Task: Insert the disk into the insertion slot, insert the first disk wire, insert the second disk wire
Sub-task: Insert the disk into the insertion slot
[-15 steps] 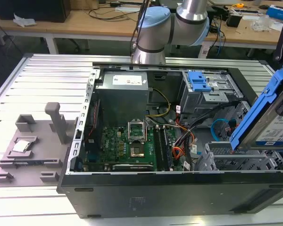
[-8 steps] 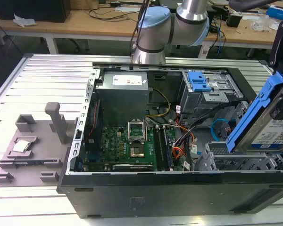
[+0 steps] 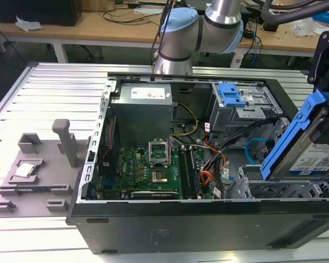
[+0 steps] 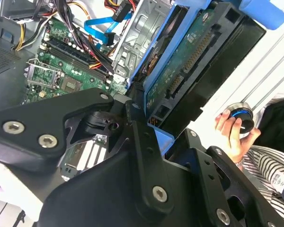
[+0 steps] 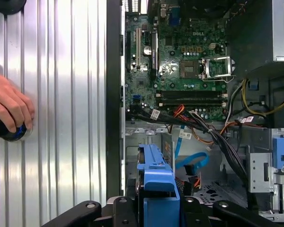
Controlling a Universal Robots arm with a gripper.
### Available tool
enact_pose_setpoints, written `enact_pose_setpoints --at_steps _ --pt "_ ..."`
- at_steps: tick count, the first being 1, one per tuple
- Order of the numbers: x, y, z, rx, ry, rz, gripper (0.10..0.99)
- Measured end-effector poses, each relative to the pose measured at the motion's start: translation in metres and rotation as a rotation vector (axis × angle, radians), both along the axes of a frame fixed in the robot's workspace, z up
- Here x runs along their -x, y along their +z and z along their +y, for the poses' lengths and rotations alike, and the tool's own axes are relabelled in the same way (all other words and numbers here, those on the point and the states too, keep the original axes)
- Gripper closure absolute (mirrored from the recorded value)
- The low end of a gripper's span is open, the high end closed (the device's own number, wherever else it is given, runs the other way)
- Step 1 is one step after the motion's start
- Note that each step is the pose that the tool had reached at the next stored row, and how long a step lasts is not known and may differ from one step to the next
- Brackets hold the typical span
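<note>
Exterior view first: my jaws are clamped on the disk (image 3: 310, 145), gripping its blue carrier. It hangs tilted, one end low, just above the insertion slot (image 3: 274, 189), at the end of the computer case (image 3: 181, 230) nearest the bench (image 3: 44, 98) edge on the exterior view's right. My guess is the slant is there to feed the low end into the bay. It has a silver body, a white label and a bright blue frame. The second disk wire (image 3: 255, 149) loops beside the cage.
</note>
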State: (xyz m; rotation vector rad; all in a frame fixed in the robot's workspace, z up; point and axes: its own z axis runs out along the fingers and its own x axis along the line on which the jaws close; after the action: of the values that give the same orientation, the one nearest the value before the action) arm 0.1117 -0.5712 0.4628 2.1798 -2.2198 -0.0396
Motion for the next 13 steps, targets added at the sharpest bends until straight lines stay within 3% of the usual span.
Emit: enact_pose_setpoints --at_steps 13 --pt "0.0024 -0.0103 0.0001 0.0 0.0 0.0 0.718"
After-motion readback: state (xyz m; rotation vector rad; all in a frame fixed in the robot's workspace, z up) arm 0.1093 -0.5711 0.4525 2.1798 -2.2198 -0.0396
